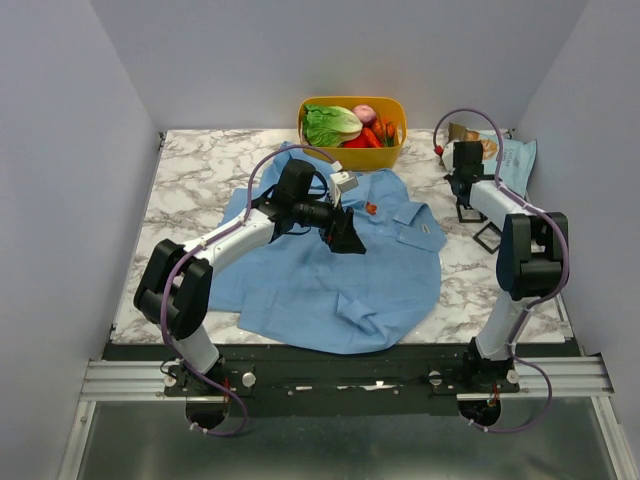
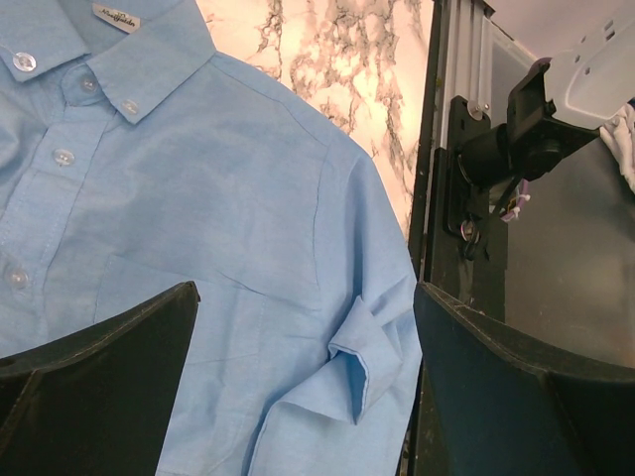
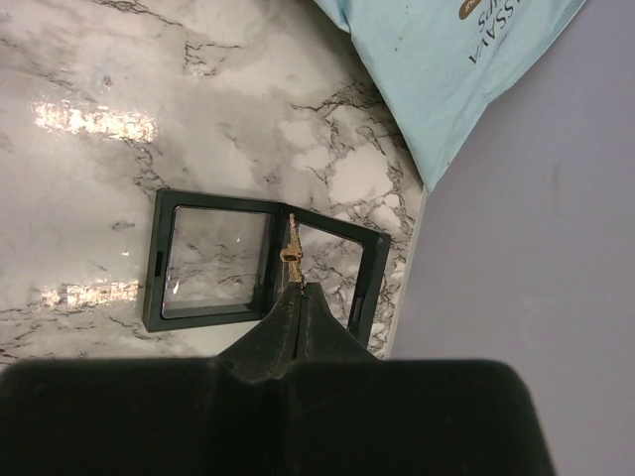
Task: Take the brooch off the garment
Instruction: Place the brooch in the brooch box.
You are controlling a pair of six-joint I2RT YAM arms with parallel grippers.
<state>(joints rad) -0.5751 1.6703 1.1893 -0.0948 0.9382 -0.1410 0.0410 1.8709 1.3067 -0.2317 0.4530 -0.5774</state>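
The garment (image 1: 320, 270), a light-blue shirt, lies spread on the marble table and fills the left wrist view (image 2: 218, 198). My left gripper (image 1: 345, 235) is open and empty well above the shirt's chest, its black fingers (image 2: 99, 387) wide apart with a folded cuff between them. My right gripper (image 1: 466, 200) is off the shirt at the back right. In the right wrist view it (image 3: 300, 293) is shut on the brooch (image 3: 292, 253), a tiny tan-gold ornament sticking out of the fingertips above an open black display case (image 3: 258, 268).
A red-orange ornament (image 1: 370, 208) sits on the shirt near the collar. A yellow basket (image 1: 350, 101) of vegetables stands at the back. A pale-blue bag (image 1: 515, 160) lies by the right wall, close to the case (image 1: 488, 237).
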